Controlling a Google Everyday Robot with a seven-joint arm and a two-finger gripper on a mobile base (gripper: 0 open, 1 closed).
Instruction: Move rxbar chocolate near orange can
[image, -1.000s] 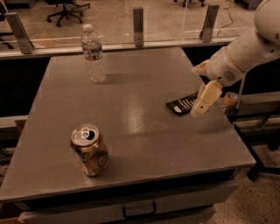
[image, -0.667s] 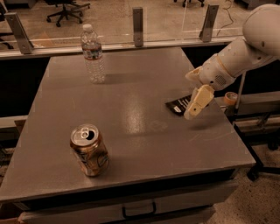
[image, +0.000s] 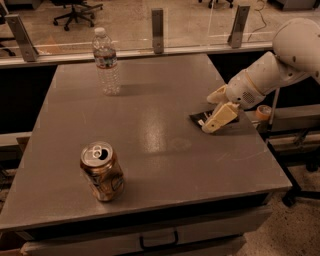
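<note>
Matt grey table (image: 150, 150), faint sheen. Shiny metal orange can (image: 102, 172). Clear plastic bottle (image: 106, 62), upper left. Smooth cream plastic gripper (image: 212, 122), centre right, at the black rxbar chocolate (image: 198, 119).

One camera is looking down obliquely across the table (image: 150, 115) from its near edge; end effector (image: 210, 119) is showing at right centre.

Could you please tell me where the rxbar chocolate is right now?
In the camera view, the rxbar chocolate lies near the right edge of the table, partly covered by the gripper, far from the orange can at front left.
</note>
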